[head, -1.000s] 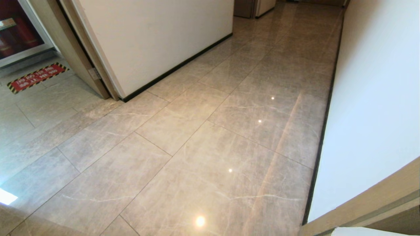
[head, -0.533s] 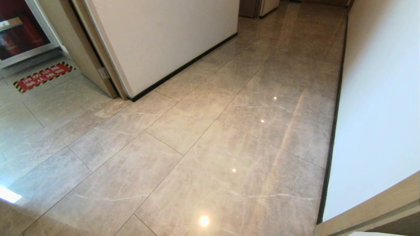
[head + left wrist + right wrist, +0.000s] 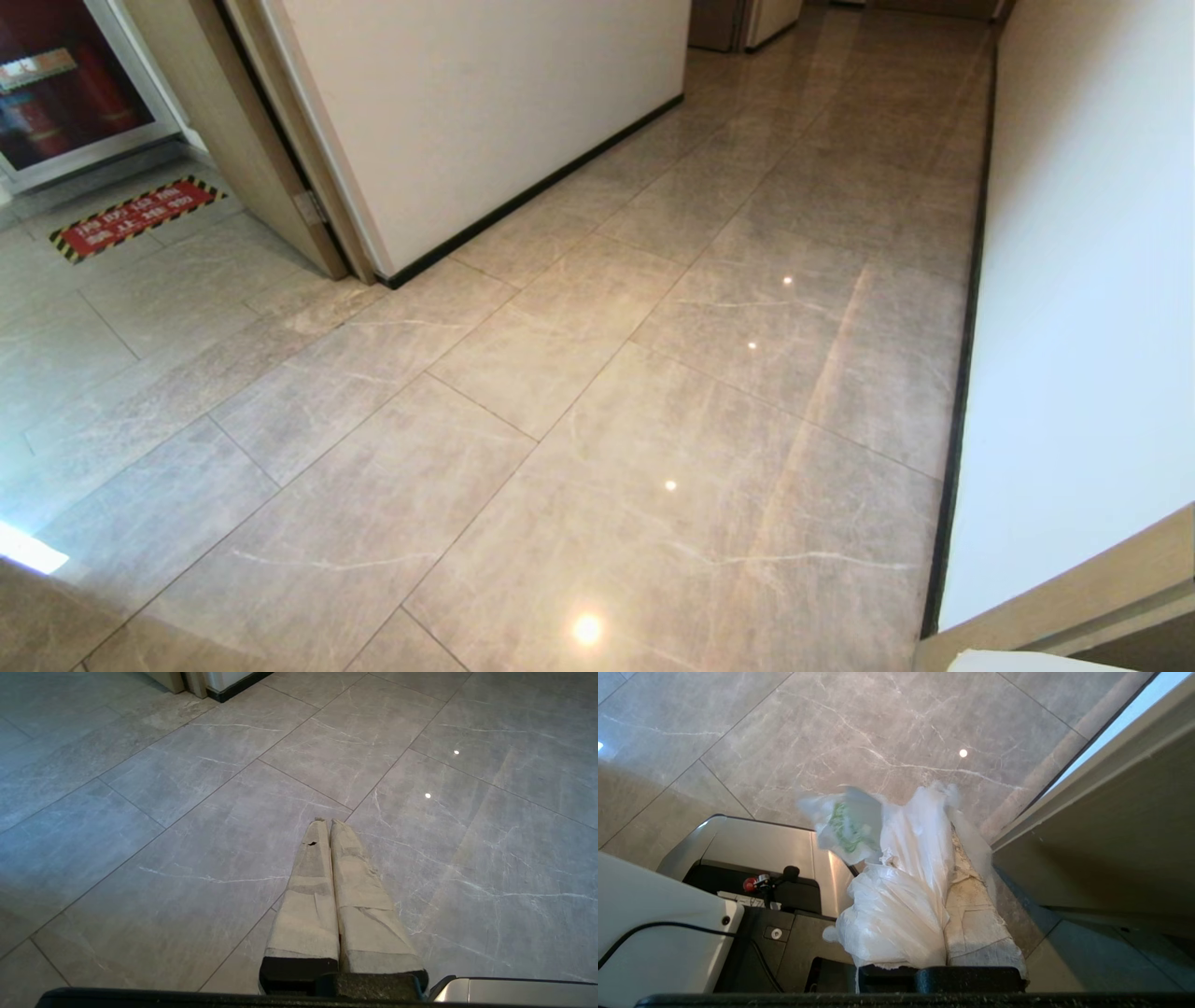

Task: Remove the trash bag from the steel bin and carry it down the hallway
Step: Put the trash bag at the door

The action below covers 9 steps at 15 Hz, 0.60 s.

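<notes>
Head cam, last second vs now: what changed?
The whole view slid rightward: the red floor sign, door frame and right baseboard all shifted together, so the camera moved, not the things. Nothing taken or let go. Right gripper is shut on the trash bag.
</notes>
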### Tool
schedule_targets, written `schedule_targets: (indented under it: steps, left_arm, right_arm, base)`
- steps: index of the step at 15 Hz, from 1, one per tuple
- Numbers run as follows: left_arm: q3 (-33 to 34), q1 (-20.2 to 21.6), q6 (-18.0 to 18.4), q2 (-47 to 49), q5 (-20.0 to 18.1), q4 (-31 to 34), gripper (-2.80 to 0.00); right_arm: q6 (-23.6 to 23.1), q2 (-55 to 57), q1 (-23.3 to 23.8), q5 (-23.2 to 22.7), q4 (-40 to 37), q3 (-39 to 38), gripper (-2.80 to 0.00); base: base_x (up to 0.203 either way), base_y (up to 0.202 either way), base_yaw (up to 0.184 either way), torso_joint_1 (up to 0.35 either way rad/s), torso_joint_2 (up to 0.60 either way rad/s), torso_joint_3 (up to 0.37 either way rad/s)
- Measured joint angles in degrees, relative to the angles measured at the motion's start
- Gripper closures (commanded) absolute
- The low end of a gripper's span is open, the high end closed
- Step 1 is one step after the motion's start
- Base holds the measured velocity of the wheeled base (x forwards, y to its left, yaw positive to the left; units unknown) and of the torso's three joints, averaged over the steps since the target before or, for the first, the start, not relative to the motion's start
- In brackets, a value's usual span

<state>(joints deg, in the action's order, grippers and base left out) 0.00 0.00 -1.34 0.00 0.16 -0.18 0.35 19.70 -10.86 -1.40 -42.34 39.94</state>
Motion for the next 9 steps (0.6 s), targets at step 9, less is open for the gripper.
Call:
schedule_targets:
  steps: [9]
  left_arm:
    - [0.00,0.00,0.02,0.00,0.00,0.02,0.00]
  right_arm:
    - [0.20,15.33,0.00,1.23,11.08,6.73,0.00]
  base:
    - [0.000,0.000,0.000,0.000,0.00,0.000]
